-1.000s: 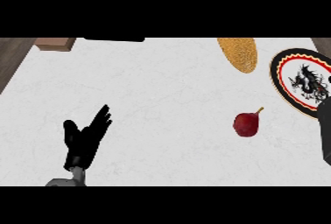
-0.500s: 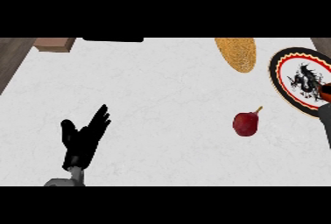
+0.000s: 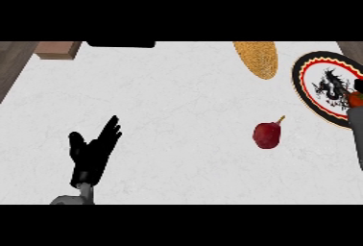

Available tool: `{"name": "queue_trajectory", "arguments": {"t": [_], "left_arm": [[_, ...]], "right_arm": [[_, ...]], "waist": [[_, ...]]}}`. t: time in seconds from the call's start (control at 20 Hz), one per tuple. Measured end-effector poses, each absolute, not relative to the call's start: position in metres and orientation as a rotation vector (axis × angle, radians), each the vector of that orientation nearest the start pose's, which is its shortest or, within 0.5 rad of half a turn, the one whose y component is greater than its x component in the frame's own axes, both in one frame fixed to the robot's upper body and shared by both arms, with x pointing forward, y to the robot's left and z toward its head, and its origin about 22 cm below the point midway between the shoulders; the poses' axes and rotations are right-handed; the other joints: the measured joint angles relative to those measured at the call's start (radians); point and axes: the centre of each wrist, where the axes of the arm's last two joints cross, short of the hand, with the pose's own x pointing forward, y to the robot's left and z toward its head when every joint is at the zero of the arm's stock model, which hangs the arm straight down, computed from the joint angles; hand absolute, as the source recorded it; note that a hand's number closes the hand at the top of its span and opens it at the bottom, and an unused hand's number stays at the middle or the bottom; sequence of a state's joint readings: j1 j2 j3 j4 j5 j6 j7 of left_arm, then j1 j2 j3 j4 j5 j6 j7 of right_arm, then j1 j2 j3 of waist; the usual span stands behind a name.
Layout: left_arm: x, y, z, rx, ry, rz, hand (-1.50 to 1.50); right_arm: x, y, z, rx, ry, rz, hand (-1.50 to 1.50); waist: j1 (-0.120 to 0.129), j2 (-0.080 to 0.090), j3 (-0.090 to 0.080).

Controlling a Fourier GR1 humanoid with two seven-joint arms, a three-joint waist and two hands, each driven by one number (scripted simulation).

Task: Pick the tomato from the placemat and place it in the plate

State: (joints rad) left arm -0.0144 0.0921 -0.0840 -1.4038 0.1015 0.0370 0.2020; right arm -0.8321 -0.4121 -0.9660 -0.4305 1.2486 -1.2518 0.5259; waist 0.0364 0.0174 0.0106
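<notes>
The round plate (image 3: 320, 82), black-rimmed with a red ring and a dragon drawing, lies at the right edge. My right hand (image 3: 346, 92) comes in from the right edge over the plate's right side, fingers curled round a small orange-red tomato (image 3: 355, 99), mostly hidden and cut off by the view's edge. The tan woven placemat (image 3: 257, 58) lies up and left of the plate with nothing on it. My left hand (image 3: 92, 153) rests open at the lower left, fingers up.
A dark red fruit with a stem (image 3: 267, 135) lies on the white counter (image 3: 177, 105) left of the plate. A wooden block (image 3: 58, 49) and a dark object (image 3: 120, 44) sit at the far edge. The counter's left edge (image 3: 10, 67) is dark wood.
My right hand has moved in from the right edge over the plate, and the tomato in it now shows. The left hand and the dark red fruit have stayed put.
</notes>
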Motion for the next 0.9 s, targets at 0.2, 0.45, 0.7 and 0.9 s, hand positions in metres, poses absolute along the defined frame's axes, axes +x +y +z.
{"name": "queue_trajectory", "arguments": {"t": [0.2, 0.45, 0.7, 0.9], "left_arm": [[0.242, 0.237, -0.036, -0.017, -1.198, -0.021, 0.0], [0.237, 0.239, -0.04, -0.001, -1.192, -0.007, 0.0], [0.233, 0.244, -0.04, 0.009, -1.192, 0.003, 0.0], [0.232, 0.245, -0.039, 0.006, -1.192, 0.002, 0.0]], "right_arm": [[0.384, -0.396, 0.045, -1.699, -0.894, -0.915, -1.5], [0.373, -0.376, 0.039, -1.588, -1.009, -0.974, -1.5], [0.343, -0.355, 0.013, -1.467, -1.116, -0.932, -1.5], [0.318, -0.343, -0.009, -1.4, -1.161, -0.88, -1.5]], "waist": [[-0.014, -0.007, -0.001], [-0.034, -0.018, -0.004], [-0.041, -0.02, -0.006], [-0.039, -0.02, -0.008]]}}
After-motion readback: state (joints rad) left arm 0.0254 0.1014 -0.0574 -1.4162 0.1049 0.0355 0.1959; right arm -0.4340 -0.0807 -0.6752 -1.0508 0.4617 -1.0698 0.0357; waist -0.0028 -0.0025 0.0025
